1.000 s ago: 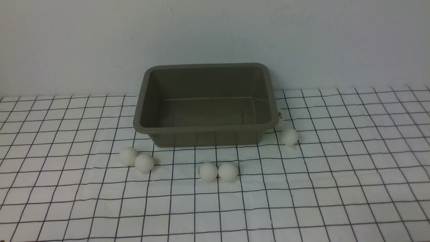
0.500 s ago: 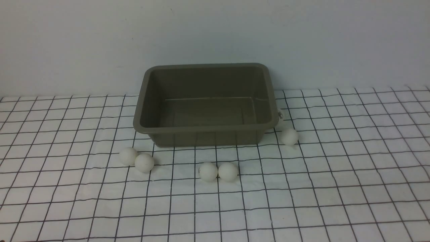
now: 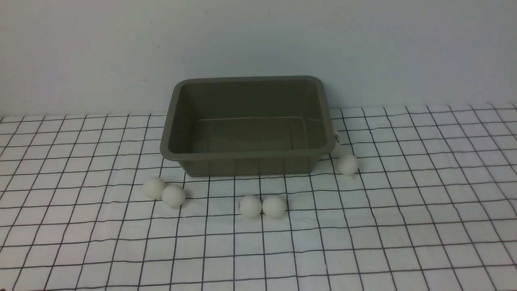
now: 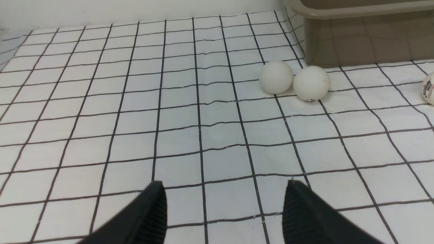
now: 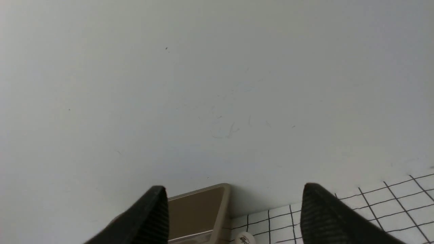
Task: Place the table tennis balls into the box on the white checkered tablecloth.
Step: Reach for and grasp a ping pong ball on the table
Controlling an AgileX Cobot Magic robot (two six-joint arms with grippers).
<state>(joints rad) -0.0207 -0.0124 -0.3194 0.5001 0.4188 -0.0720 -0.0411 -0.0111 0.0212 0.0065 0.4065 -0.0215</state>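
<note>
The olive-brown box (image 3: 246, 161) stands empty at the back of the white checkered tablecloth (image 3: 363, 242). Several white table tennis balls lie in front of it: a touching pair at the left (image 3: 154, 187) (image 3: 173, 195), a touching pair in the middle (image 3: 250, 206) (image 3: 274, 206), and one by the box's right corner (image 3: 347, 164). Neither arm shows in the front view. My left gripper (image 4: 223, 184) is open over bare cloth, the left pair (image 4: 276, 77) (image 4: 311, 83) lying ahead of it. My right gripper (image 5: 234, 188) is open, nothing between its fingers, with the box corner (image 5: 198, 203) and a ball (image 5: 244, 238) beyond.
A plain pale wall (image 3: 258, 40) rises right behind the box and the cloth's back edge. A printed ball (image 4: 429, 88) shows at the edge of the left wrist view.
</note>
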